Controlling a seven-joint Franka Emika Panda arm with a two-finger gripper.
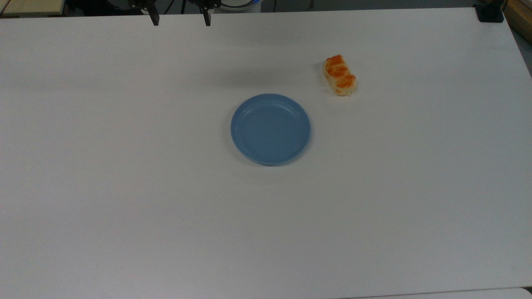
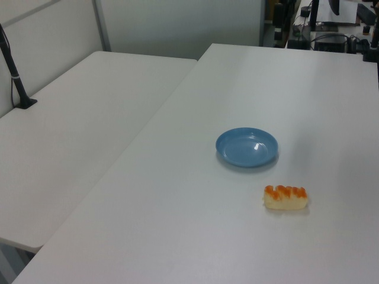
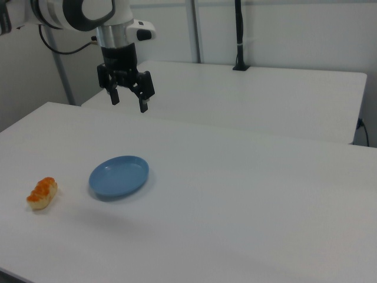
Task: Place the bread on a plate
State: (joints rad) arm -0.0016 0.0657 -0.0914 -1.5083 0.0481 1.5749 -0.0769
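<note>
A broad white table (image 1: 124, 187) fills the workspace, with a second white table beside it and pale partition walls behind. On my table lie two things: the plate (image 1: 270, 129), blue and bare, near the middle, and the bread (image 1: 339, 75), lying flat on the tabletop near the plate but clear of its rim.

My claw (image 1: 181, 18) hangs high above the table's far edge in the top view, fingers spread wide with nothing between them. In the right view my claw (image 3: 129, 101) points straight down, well above the surface and behind the plate (image 3: 118, 176).

What matters for the reach is where the bread sits from me. In the top view it lies to the claw's right and toward the bottom, well apart, while the plate sits between us but lower. In the right view the bread (image 3: 42, 193) is to the plate's left and low down; in the left view the bread (image 2: 285, 197) lies in front of and to the right of the plate (image 2: 247, 147).

Its long axis runs diagonally in the top view, from upper left to lower right. I judge I must travel across and down, then turn my wrist so my fingers close across its narrow width, on the cream sides.
</note>
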